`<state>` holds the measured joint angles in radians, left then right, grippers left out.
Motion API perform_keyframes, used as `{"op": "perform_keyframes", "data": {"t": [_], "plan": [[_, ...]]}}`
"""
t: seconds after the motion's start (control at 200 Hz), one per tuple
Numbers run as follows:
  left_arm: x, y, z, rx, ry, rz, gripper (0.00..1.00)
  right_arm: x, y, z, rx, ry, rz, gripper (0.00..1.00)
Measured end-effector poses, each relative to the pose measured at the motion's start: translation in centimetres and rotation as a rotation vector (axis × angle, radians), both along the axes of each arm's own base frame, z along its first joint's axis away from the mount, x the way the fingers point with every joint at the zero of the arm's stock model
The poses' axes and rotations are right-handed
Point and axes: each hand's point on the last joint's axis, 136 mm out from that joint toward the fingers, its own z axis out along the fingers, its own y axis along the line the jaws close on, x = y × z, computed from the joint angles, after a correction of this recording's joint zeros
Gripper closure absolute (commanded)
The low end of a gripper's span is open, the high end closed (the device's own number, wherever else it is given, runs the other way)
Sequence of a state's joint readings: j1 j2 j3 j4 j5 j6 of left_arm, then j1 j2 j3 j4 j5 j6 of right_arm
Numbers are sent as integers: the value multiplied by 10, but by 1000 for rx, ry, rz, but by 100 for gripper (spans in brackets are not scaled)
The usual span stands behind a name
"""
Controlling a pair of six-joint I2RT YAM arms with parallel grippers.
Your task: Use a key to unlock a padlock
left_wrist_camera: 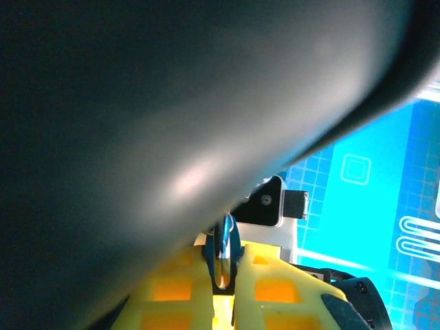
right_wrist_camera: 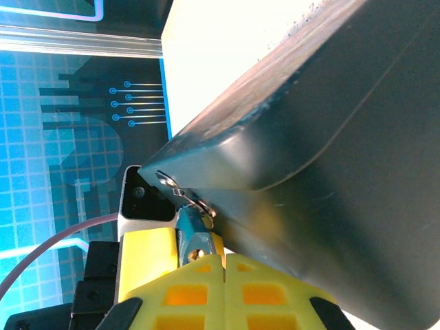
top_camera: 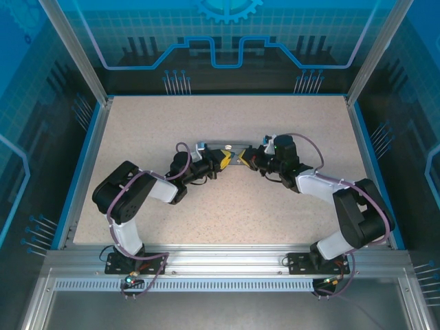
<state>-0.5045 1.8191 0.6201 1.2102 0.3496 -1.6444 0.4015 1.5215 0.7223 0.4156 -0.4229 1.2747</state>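
At mid-tabletop (top_camera: 137, 130), both arms met at the dark box (right_wrist_camera: 309, 172). The left pincer (top_camera: 224, 159) was clamped on the padlock (left_wrist_camera: 223, 254) below the box's hasp (right_wrist_camera: 184, 196). The right pincer (top_camera: 245, 157), closed, apparently pinched the key (right_wrist_camera: 196, 255), aligned with the padlock's long axis.

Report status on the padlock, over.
Left tool shut on padlock, hooked to the box corner. Right tool shut, brass bit at its tips, likely the key. Box close alongside both.
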Motion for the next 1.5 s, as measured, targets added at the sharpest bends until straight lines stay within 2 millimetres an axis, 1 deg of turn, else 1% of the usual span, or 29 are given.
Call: {"op": "perform_keyframes", "data": {"t": [0.26,1.201,1.501], "plan": [[0,0,0,0,-1,-1,100,-2,5,-1,1,-1,12,100],[0,0,0,-1,-3,-1,100,-2,4,-1,-3,3,9,100],[1,0,1,-7,-6,0,100,-5,1,3,-14,1,4,100]]}}
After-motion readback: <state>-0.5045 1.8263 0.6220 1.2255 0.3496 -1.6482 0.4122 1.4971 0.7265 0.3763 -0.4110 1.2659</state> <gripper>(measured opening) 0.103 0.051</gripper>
